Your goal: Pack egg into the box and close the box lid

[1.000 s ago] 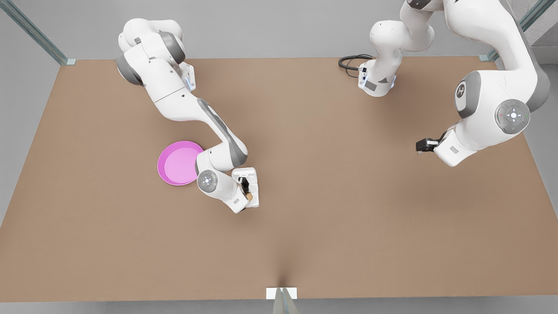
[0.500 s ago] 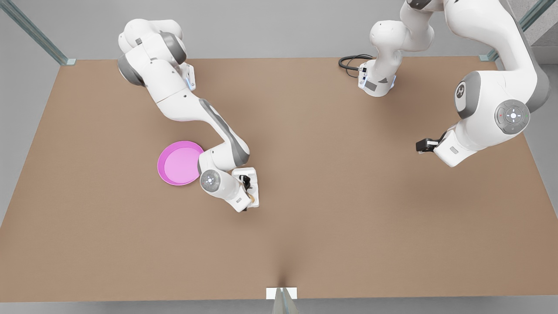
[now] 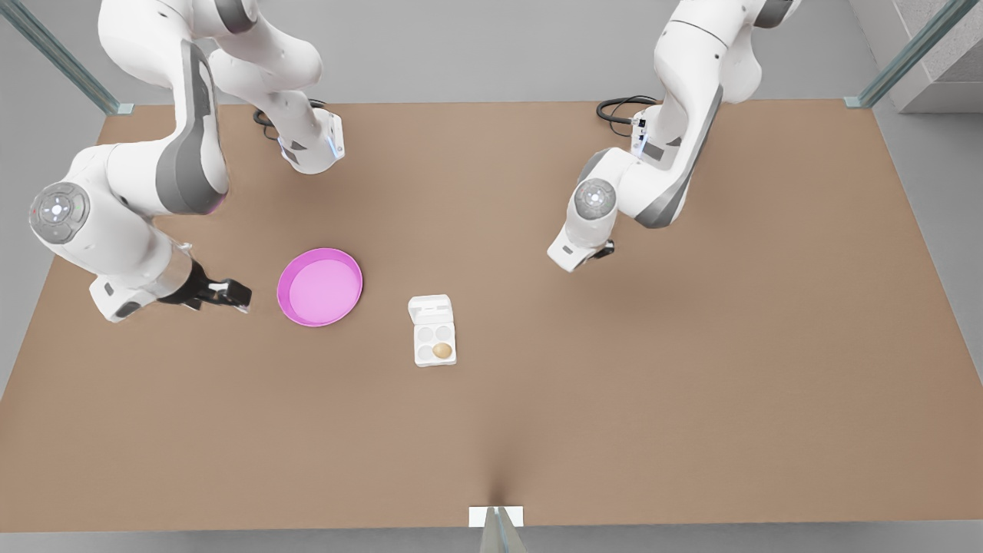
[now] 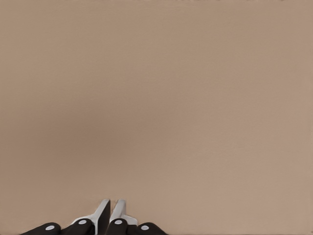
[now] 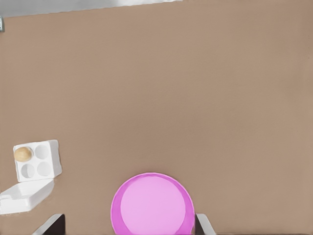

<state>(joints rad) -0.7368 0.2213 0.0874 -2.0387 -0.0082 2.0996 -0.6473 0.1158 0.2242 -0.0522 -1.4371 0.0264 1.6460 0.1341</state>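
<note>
The tan egg (image 3: 441,350) lies in one cup of the white box (image 3: 435,342), the cup on the side away from the hinge. The box lid (image 3: 430,307) lies swung open and flat on the table. The right wrist view shows the egg (image 5: 22,154), the box (image 5: 44,152) and the lid (image 5: 24,196) off to one side. My right gripper (image 3: 234,294) hovers open at the front view's left, just beside the pink plate, holding nothing. My left gripper (image 3: 607,248) hangs shut over bare table at the front view's right, its fingertips (image 4: 103,209) together.
A round pink plate (image 3: 320,286) sits between the right gripper and the box, and lies between the open fingers in the right wrist view, plate (image 5: 152,203). Black cables (image 3: 618,111) loop at the far arm base. Brown table (image 3: 614,399) stretches wide on all sides.
The arm that hung over the box with the egg has let it go into a cup and pulled back past the plate. The other arm swung in from the front view's right edge toward the middle.
</note>
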